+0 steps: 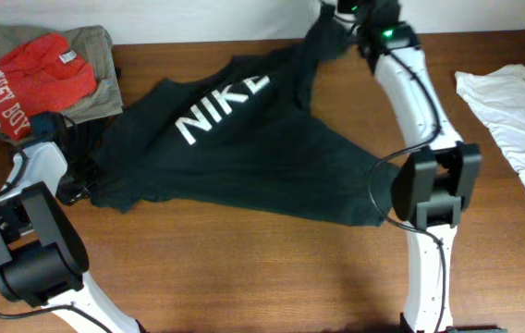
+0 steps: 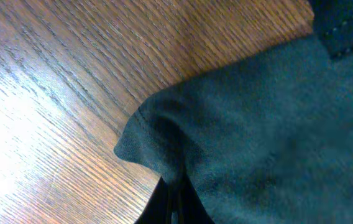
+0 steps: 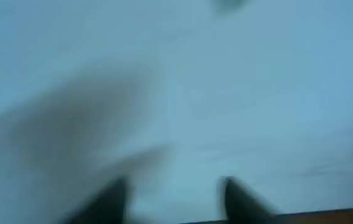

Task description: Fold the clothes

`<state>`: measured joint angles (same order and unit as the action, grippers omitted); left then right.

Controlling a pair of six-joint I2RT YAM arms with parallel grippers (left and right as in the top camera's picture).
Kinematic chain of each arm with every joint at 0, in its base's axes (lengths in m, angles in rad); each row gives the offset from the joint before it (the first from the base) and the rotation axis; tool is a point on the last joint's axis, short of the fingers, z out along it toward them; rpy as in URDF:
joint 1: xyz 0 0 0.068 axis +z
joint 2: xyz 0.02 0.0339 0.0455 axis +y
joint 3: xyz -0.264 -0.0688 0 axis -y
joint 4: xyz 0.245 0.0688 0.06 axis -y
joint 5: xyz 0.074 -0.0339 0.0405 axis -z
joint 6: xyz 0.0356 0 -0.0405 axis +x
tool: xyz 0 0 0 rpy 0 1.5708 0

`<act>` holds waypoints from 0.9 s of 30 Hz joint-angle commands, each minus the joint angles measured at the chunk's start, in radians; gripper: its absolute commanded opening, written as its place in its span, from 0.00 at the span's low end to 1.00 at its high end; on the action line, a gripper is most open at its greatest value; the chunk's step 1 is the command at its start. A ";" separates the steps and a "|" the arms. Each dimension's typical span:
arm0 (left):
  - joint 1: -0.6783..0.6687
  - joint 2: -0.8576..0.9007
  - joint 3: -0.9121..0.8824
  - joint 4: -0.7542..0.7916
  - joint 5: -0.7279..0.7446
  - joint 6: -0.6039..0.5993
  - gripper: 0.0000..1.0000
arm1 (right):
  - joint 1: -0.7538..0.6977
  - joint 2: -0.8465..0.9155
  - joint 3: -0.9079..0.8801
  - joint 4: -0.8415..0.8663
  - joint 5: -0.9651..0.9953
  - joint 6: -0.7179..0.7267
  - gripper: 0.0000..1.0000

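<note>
The black T-shirt (image 1: pixel 244 148) with white "NIKE" lettering lies spread and rumpled across the middle of the table. One corner of it rises toward the far edge, next to my right gripper (image 1: pixel 335 17). In the right wrist view, which is blurred, the right gripper's (image 3: pixel 173 199) fingers stand apart with nothing between them, against a pale surface. My left gripper (image 1: pixel 76 185) is at the shirt's left edge. In the left wrist view the left gripper's (image 2: pixel 171 208) fingers are closed on a fold of the T-shirt (image 2: pixel 257 124), just above the wooden table (image 2: pixel 52 93).
A pile of folded clothes, red (image 1: pixel 31 79) over olive (image 1: pixel 96 55), sits at the far left corner. A white garment (image 1: pixel 521 120) lies at the right edge. The right arm's middle joint is above the shirt's right end.
</note>
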<state>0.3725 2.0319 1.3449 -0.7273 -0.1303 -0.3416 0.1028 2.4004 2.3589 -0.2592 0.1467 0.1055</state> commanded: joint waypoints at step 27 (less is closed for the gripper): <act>-0.004 0.024 -0.009 -0.011 0.143 -0.013 0.01 | -0.194 -0.224 0.686 -1.440 -0.105 0.134 0.99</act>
<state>0.3729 2.0315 1.3468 -0.7288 -0.0467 -0.3416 -0.0978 2.2936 3.0402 -1.6924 0.0875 0.2832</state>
